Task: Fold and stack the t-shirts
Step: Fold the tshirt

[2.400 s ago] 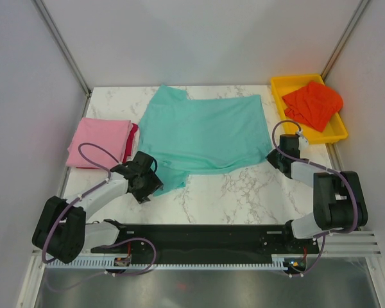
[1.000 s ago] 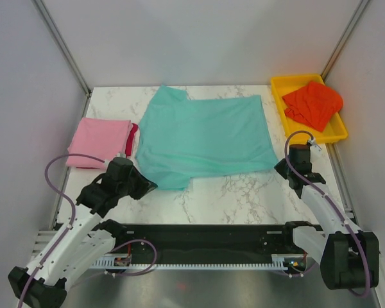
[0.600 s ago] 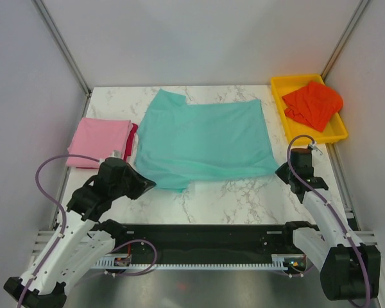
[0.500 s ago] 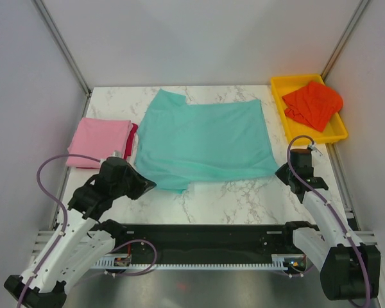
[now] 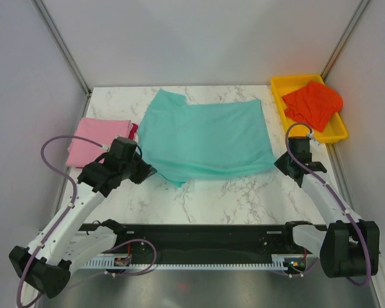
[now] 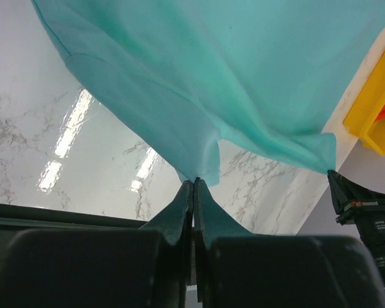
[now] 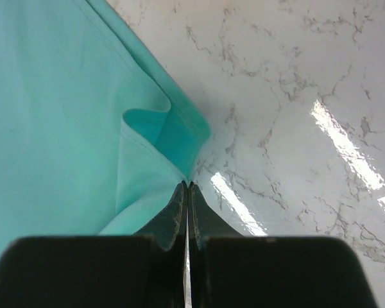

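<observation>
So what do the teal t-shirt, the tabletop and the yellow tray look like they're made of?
Teal t-shirt: thin, soft knit cloth, matte; it drapes and folds, and its edges are hemmed.
Tabletop: white marble or a marble-look laminate, glossy; grey veins and bright light reflections show on it.
Yellow tray: probably moulded plastic, smooth; uniform colour, thin raised walls.

White marbled tabletop [image 5: 244, 192], seen from above. A teal t-shirt [image 5: 205, 138] is spread across the middle and far part, with its near corners raised off the surface. A folded pink t-shirt [image 5: 93, 142] is laid at the left edge, and a crimson t-shirt [image 5: 135, 129] is seen as a narrow strip along its right side. A yellow tray [image 5: 279, 96] is set in the far right corner; an orange-red t-shirt [image 5: 313, 106] is contained in it.
</observation>
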Robot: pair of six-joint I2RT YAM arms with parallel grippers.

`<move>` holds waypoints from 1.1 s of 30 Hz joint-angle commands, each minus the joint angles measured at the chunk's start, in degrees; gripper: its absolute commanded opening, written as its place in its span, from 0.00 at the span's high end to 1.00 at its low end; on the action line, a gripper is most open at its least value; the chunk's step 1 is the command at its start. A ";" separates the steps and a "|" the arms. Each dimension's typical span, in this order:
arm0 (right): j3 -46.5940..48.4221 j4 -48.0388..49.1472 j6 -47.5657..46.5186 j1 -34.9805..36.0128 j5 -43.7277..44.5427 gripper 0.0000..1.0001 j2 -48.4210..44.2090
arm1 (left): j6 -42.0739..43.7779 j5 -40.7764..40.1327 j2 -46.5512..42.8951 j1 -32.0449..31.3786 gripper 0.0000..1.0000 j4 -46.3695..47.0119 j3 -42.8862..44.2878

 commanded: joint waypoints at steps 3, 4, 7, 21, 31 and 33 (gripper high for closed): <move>6.32 0.04 0.12 -0.05 2.28 1.00 4.26 | -2.02 -5.10 5.72 1.38 0.98 0.97 7.00; 6.85 0.04 0.29 -0.05 2.37 1.00 4.97 | -1.84 -5.10 6.77 1.91 0.98 1.06 8.22; 9.31 0.04 0.65 -0.05 2.72 1.00 7.96 | -0.79 -5.10 10.29 4.02 0.98 1.59 11.12; 19.77 2.23 1.79 0.04 3.52 1.00 23.68 | 3.87 -2.38 26.81 11.76 0.98 6.51 21.85; 24.78 5.84 3.46 0.04 3.78 1.00 33.62 | 5.71 -4.05 41.23 13.69 0.98 8.00 33.45; 26.10 6.54 3.55 -0.04 4.30 1.00 35.46 | 6.07 -4.49 44.20 14.39 0.98 8.09 34.95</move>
